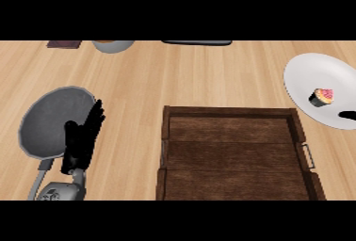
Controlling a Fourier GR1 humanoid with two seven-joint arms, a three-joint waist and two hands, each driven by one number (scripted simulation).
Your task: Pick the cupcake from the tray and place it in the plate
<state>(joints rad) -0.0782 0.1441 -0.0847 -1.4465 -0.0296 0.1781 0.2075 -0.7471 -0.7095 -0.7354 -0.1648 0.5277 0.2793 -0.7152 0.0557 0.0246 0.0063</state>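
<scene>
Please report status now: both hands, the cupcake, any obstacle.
Left hand open, resting beside grey pan. Right hand: only a dark tip at right edge, state unclear. Pink-frosted cupcake stands on white plate; brown wooden tray empty. No obstacle.

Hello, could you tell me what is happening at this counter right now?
The cupcake stands upright on the white plate at the right, and the wooden tray in the middle holds nothing. The left hand rests open over the grey pan. Only a dark tip at the right edge may be the right hand.
</scene>
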